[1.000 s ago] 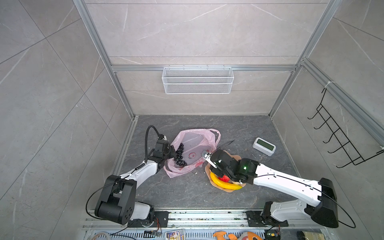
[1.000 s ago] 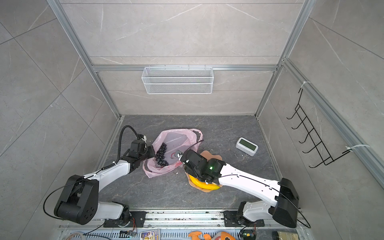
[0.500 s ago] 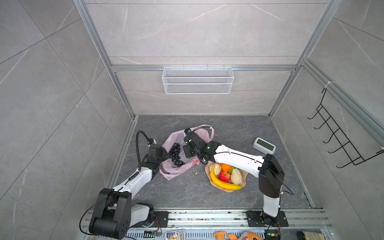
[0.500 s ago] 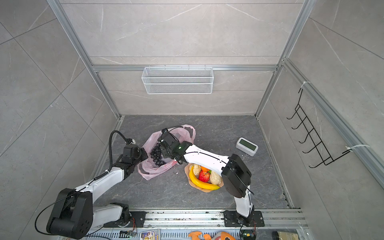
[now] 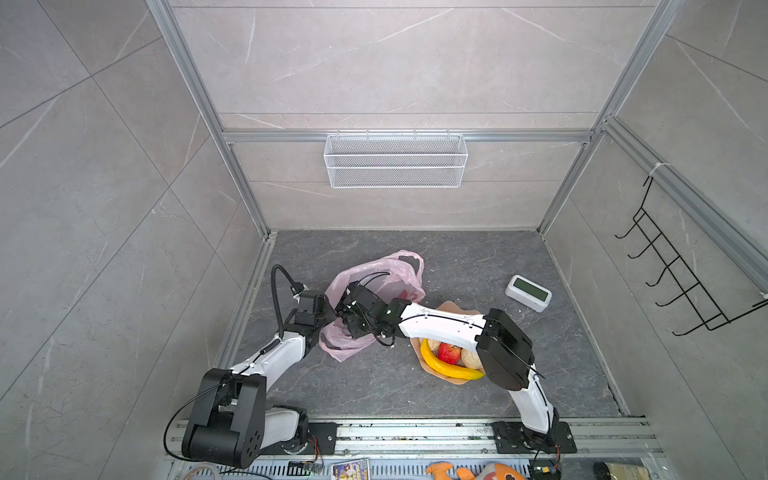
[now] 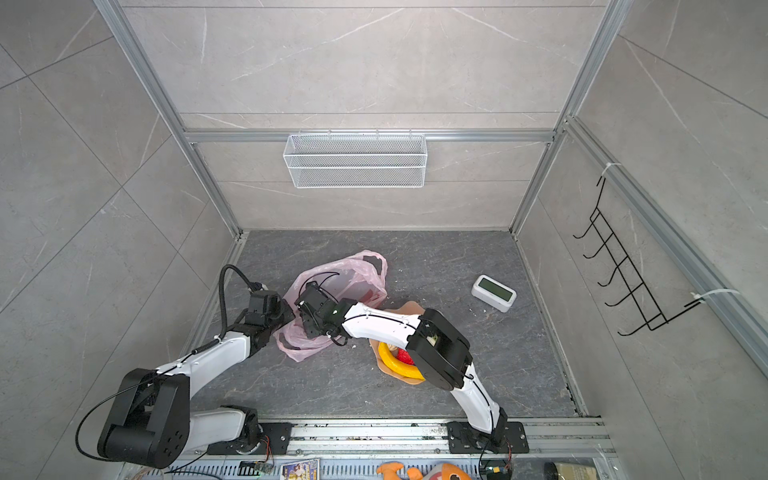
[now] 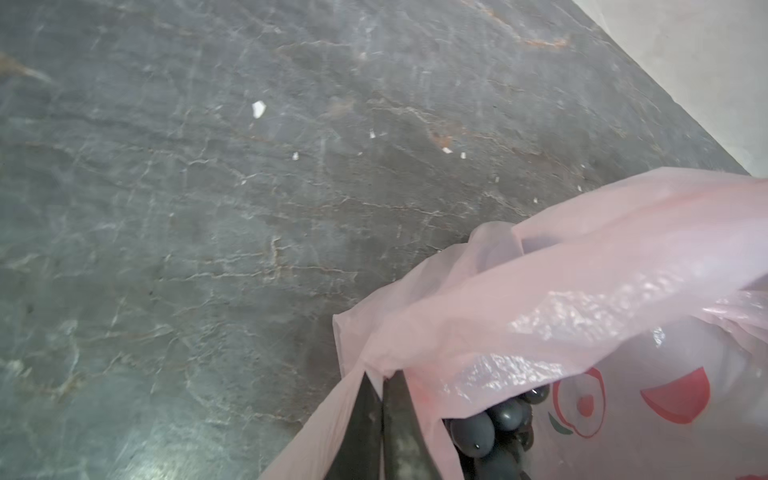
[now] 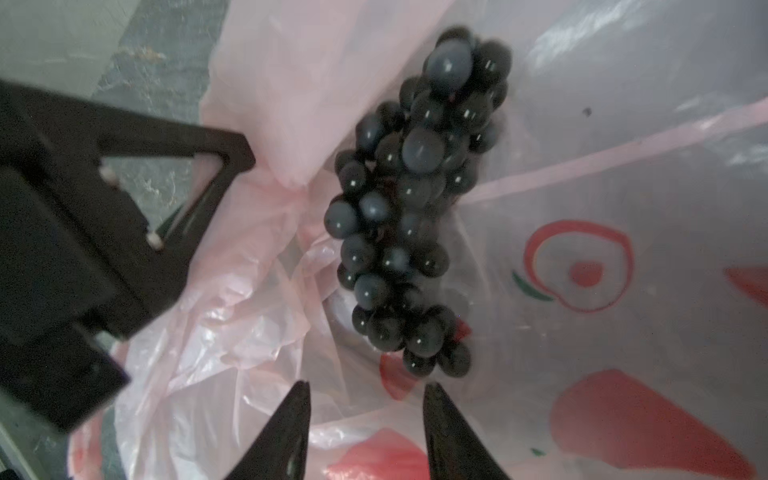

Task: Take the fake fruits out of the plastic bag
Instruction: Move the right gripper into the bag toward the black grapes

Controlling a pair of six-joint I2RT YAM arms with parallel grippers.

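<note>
My two top views sit high above the front of the cell and look steeply down, far enough off to take in the whole surface (image 5: 478, 266), both arms and the back wall (image 5: 395, 83); they share almost the same scene. My left wrist view is very near, looking past the left gripper (image 7: 380, 382) over the surface and the plastic bag (image 7: 582, 291). My right wrist view looks close into the bag, past the right gripper (image 8: 368, 390). Both wrist views share the grape bunch (image 8: 411, 199).

The dark grey veined stone tabletop (image 5: 374, 395) carries a translucent pale-pink plastic carrier bag (image 5: 399, 278). Just right of the bag lies a peach wavy-edged dish (image 5: 451, 308); farther right, a white rectangular display unit (image 5: 528, 293). Small white crumbs (image 7: 257, 109) lie scattered.
</note>
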